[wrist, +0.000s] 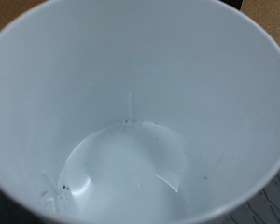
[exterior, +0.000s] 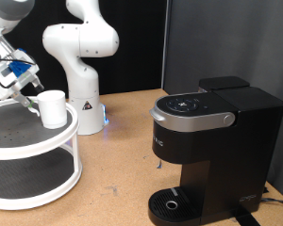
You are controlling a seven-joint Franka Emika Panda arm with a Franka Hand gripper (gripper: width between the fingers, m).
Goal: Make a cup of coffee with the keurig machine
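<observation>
Counting first, you have one cup (exterior: 53,108), one machine (exterior: 212,151), one gripper (exterior: 28,92) and one two-level white rack (exterior: 33,155) in the exterior view. A second white arm base (exterior: 80,56) stands behind the rack, at the upper middle of the frame, with a small blue light at its foot.

You find the cup at the left of the frame, on the top shelf of the rack, near the shelf's right rim and upright. The gripper is at the upper left, touching the cup's left side; blue parts show on the hand. Whether its jaws are closed on the cup wall you cannot tell from this view. The wrist view is filled almost completely by the cup's inside (wrist: 131,112), white, with small dark specks on the bottom.

You see the machine at the lower right, well apart from the cup, its lid down and its round drip tray (exterior: 170,202) bare.

Everything stands on a brown wooden table (exterior: 118,155). Behind it hangs a black curtain (exterior: 141,28).
</observation>
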